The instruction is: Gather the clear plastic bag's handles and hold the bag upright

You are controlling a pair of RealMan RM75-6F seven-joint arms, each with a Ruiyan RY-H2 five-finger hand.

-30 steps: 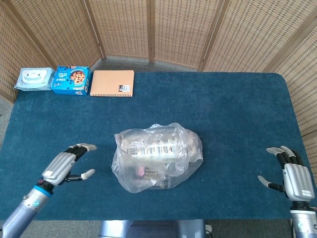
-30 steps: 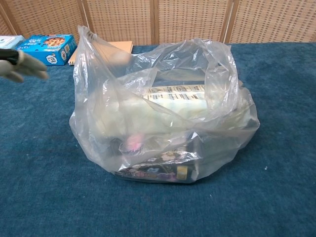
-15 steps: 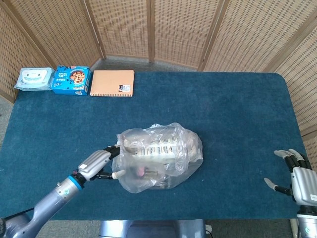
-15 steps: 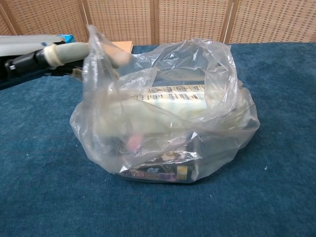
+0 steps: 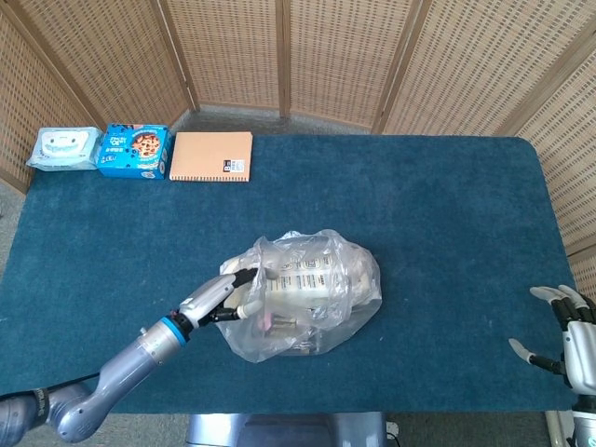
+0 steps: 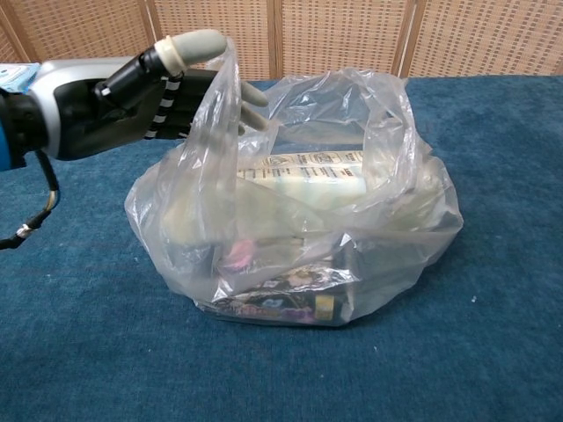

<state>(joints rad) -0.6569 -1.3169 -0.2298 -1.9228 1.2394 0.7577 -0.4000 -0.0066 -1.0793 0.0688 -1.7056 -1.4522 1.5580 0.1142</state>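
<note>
Your clear plastic bag (image 6: 290, 220) looked thin, glossy and crinkled, catching light along its folds. The bench (image 5: 447, 214) wore a matt blue cloth with a fine, carpet-like nap. Your left hand (image 6: 114, 92) showed smooth grey and black plastic shells with pale, matt fingers (image 6: 198, 44). Beyond the bench stood woven wicker screens (image 5: 233, 47) in wooden frames.

Left robot hand (image 6: 132, 92) reaches w/ fingers apart into clear bag's (image 6: 299, 220) near handle (image 6: 220, 97).
</note>
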